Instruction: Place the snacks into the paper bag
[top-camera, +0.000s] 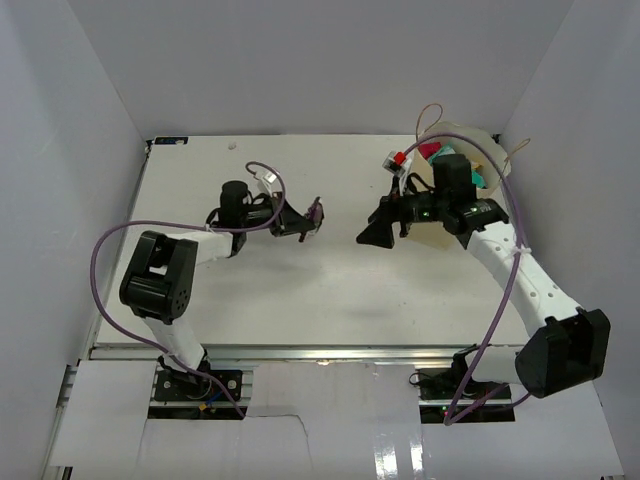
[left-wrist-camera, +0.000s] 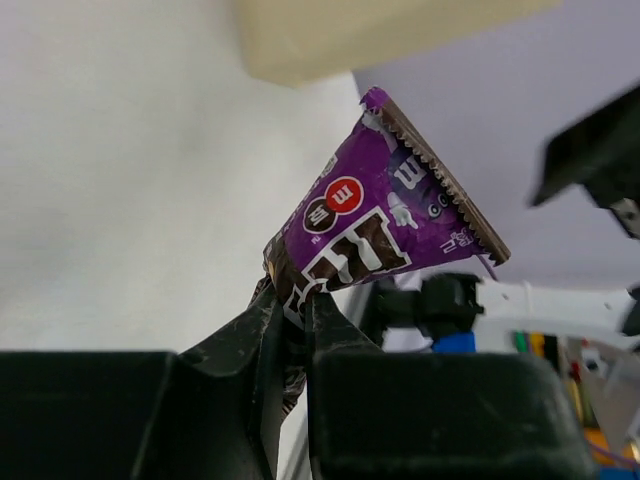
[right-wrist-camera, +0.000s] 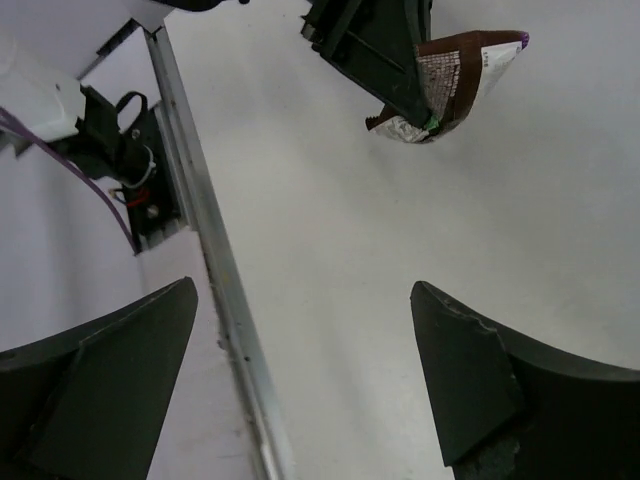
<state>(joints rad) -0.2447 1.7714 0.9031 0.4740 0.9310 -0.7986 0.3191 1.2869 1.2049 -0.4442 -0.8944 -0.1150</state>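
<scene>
My left gripper (top-camera: 308, 222) is shut on the brown end of a dark purple packet (top-camera: 316, 212) and holds it above the table's middle. In the left wrist view the packet (left-wrist-camera: 390, 220) sticks up from the closed fingers (left-wrist-camera: 270, 320). My right gripper (top-camera: 368, 236) is open and empty, pointing left towards the packet; its wrist view shows the wide-apart gripper (right-wrist-camera: 303, 295) and the packet (right-wrist-camera: 455, 85) beyond. The tan paper bag (top-camera: 478, 138) stands at the back right, partly behind the right arm. A red packet (top-camera: 402, 160), a magenta one (top-camera: 430, 150) and a teal one (top-camera: 476, 180) show at its mouth.
White walls enclose the table on the left, back and right. An aluminium rail (top-camera: 300, 350) runs along the near edge and also shows in the right wrist view (right-wrist-camera: 215, 280). Purple cables loop over both arms. The bag's thin handles (top-camera: 430, 108) stick up.
</scene>
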